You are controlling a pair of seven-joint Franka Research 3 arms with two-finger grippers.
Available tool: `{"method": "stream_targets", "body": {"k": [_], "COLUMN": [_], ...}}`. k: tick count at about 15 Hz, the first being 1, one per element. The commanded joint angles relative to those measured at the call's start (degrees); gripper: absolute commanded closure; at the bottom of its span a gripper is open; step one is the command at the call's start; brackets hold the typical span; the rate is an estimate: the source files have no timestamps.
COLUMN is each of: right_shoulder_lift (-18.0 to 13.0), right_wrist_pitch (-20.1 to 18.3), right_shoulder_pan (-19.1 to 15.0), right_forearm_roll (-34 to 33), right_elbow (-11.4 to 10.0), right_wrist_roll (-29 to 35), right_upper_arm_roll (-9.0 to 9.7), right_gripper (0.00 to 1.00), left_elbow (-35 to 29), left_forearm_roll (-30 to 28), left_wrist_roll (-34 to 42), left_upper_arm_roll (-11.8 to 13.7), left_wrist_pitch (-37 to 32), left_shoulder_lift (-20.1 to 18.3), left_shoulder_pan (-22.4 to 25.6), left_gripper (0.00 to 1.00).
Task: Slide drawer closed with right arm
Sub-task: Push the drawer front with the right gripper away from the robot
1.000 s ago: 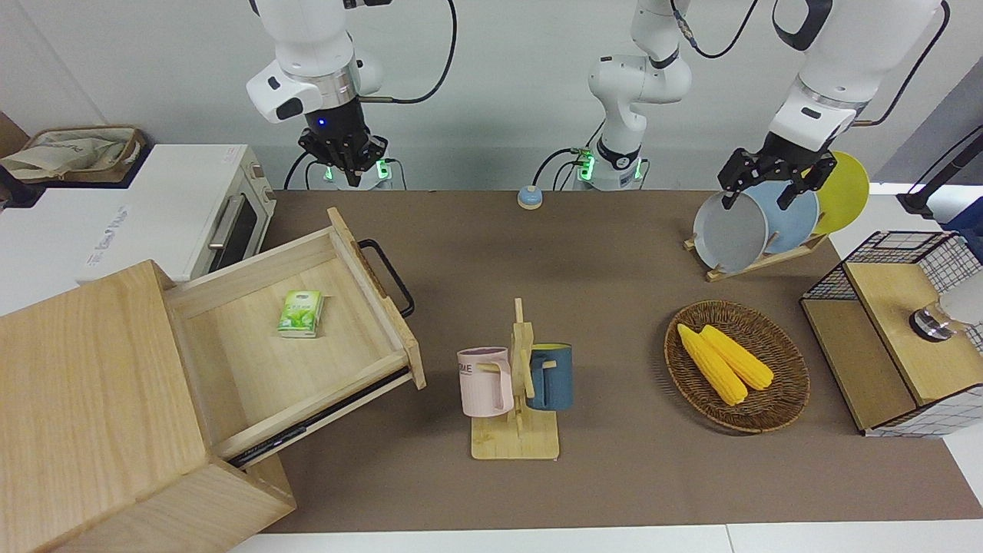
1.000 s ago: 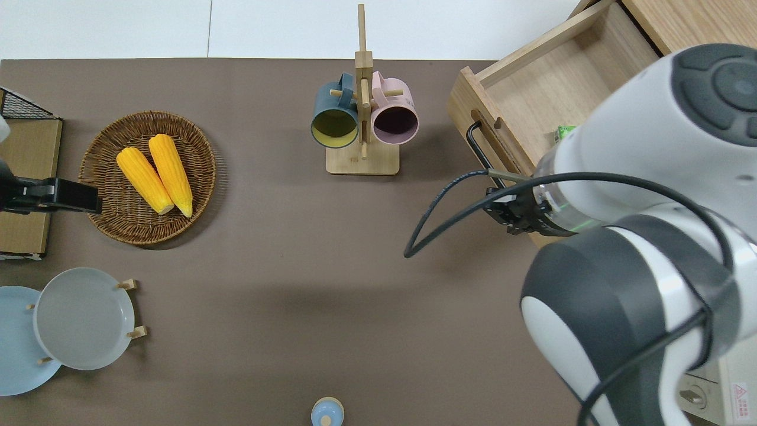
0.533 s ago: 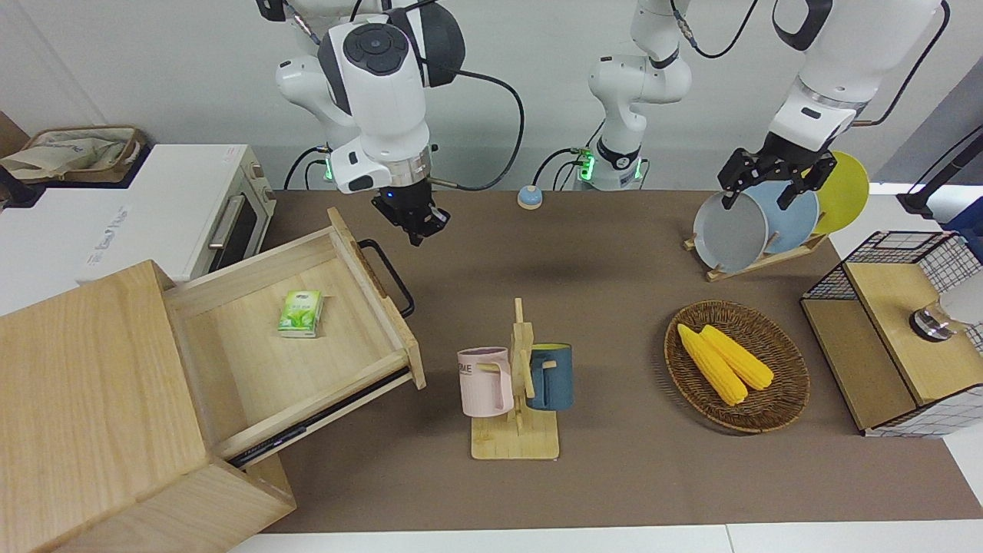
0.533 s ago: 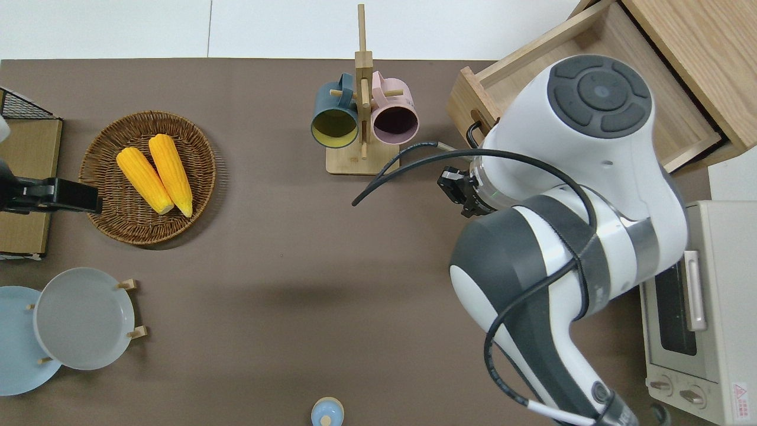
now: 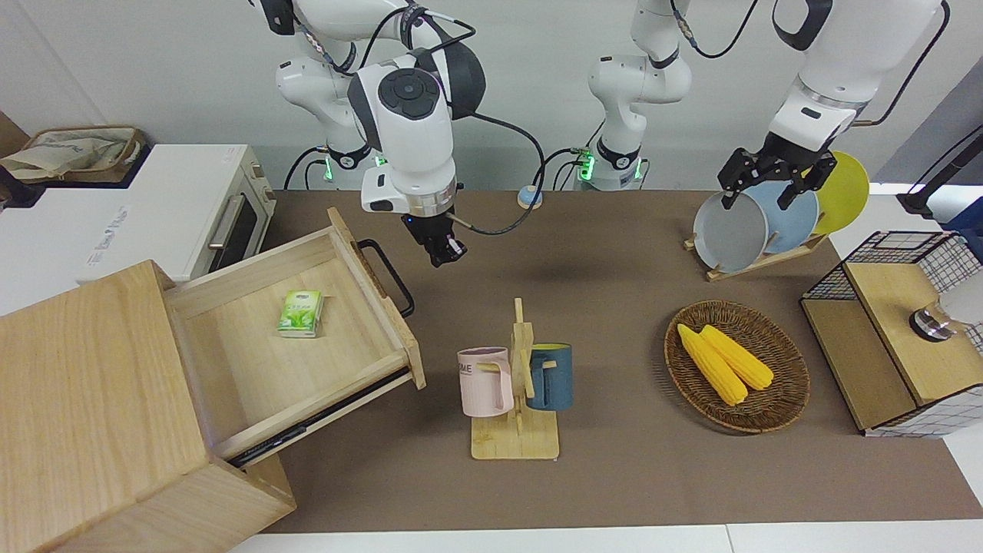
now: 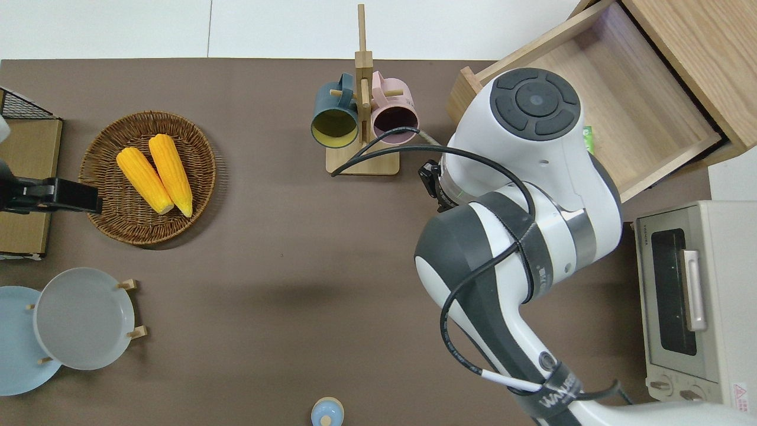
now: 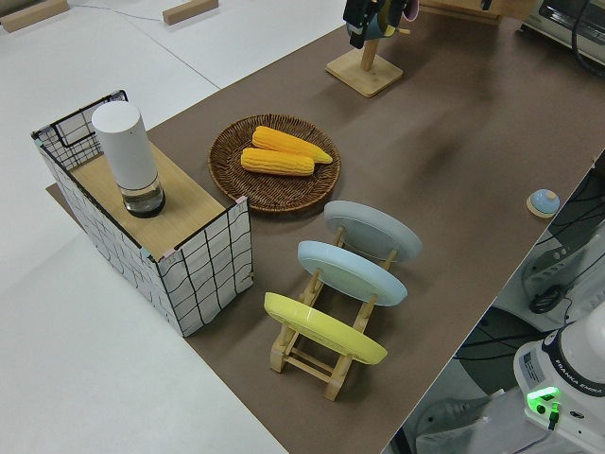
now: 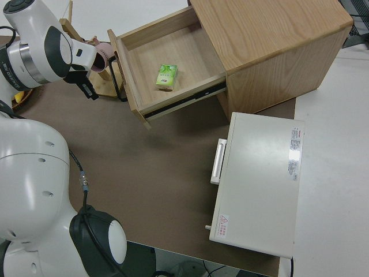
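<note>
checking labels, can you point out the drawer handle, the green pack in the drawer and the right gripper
drawer handle (image 5: pixel 392 278), front view, on the black loop's long bar
green pack (image 5: pixel 300 312), front view, middle of its top face
right gripper (image 5: pixel 448 255), front view, between its fingertips

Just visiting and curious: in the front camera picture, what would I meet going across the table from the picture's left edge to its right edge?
Pale-wood cabinet → its open light-wood drawer → wooden mug stand with pink and blue mugs → round wicker basket of yellow corn → black wire-mesh box with wooden panels.

White right arm (image 5: pixel 407 130), black bands, black cable, blue light.
</note>
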Motion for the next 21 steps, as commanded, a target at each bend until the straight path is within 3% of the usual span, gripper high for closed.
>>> {"method": "stream_targets", "body": {"k": [1,4,7,14,18,21], "right_shoulder_lift": [2.3,3.0,3.1,3.1,3.3,3.7], "right_wrist_pitch": [2.1,2.2,5.6,7.6,7.5,7.2], "right_shoulder_pan": [0.6,-0.2,-1.3,-5.0,-6.0,-6.7], "right_forearm_roll": [1.9,1.8,1.8,2.3,2.3,2.1], "right_elbow": [0.8,0.8,0.8,1.0,1.0,1.0], "right_wrist_roll": [8.2,7.8,7.1,4.1,0.7,-6.7], "right_upper_arm_roll": [-0.51,-0.51,-0.60,-0.51,-0.51,-0.86], "right_gripper": [1.000,1.000,1.000,1.000,1.000,1.000], "left_elbow": [1.1,1.1,1.1,1.1,1.1,1.1], "left_forearm_roll": [0.9,0.8,0.9,0.9,0.8,0.8], "left_wrist_roll": [0.4,0.4,0.4,0.4,0.4,0.4], "left_upper_arm_roll": [0.9,0.9,0.9,0.9,0.9,0.9], "left_wrist_pitch": [0.1,0.1,0.1,0.1,0.1,0.1], "left_shoulder_lift": [0.7,0.7,0.7,0.7,0.7,0.7], "left_shoulder_pan": [-1.0,-1.0,-1.0,-1.0,-1.0,-1.0], "left_gripper": [0.00,0.00,0.00,0.00,0.00,0.00]}}
